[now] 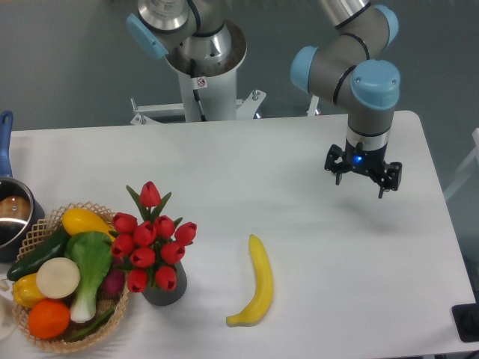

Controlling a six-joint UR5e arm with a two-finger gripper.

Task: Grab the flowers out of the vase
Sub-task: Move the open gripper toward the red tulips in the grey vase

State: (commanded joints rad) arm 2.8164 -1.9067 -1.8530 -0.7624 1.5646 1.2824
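Observation:
The flowers point(152, 241), a bunch of red tulip buds with green leaves, stand in the dark grey vase point(166, 292) near the front left of the white table. My gripper point(363, 182) hangs over the right part of the table, far to the right of the flowers and further back. It points down, its fingers are spread apart and it holds nothing.
A yellow banana point(257, 283) lies between the vase and the gripper. A wicker basket point(97, 326) full of vegetables stands just left of the vase. A metal pot point(13, 217) with a blue handle sits at the left edge. The arm's base point(202, 67) stands at the back.

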